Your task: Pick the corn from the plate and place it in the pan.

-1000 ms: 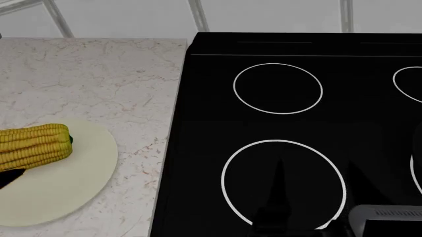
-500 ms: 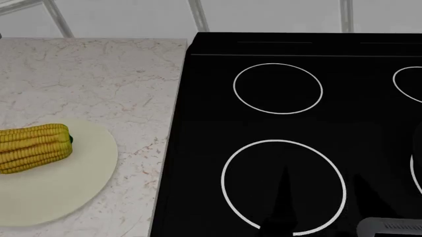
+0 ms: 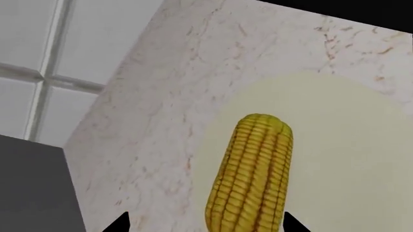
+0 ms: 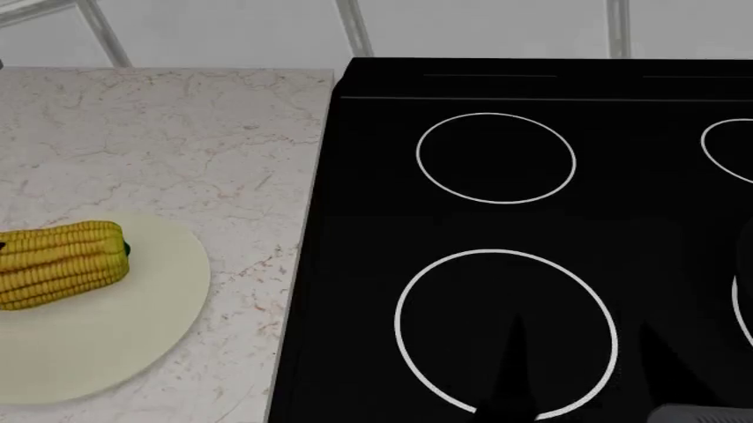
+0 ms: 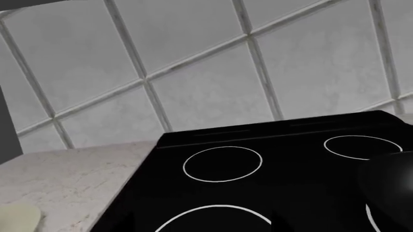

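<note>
— Head view first: where is the corn [image 4: 62, 263]?

— Lying on its side on the plate [image 4: 130, 344], at the picture's left edge, its small green stub pointing toward the stove [image 4: 518, 220]. Part of the cob is cut off by the frame.

— And the plate itself?

— It sits on the pale marbled counter [image 4: 165, 132], near the stove's edge but not touching it.

— What does the left wrist camera give?

— The same corn [image 3: 252, 174] lengthwise on the plate [image 3: 348, 145], with two dark fingertips [image 3: 119, 223] showing at the frame's edge, one on each side of the cob. The left hand [image 3: 205, 223] is spread wider than the corn and grips nothing — the tips stand clear of it.

— The pan?

— Best seen in the right wrist view: a glossy black rounded shape [image 5: 390, 181] at the edge, over the stove [image 5: 258, 183] by a ring-marked burner [image 5: 223, 163]. Its handle is out of frame.

— The right hand?

— A grey sliver at the head view's lower corner is that arm; its two dark fingers are visible beside it, standing apart.

— Behind everything?

— A grey tiled wall [image 5: 193, 72].
</note>
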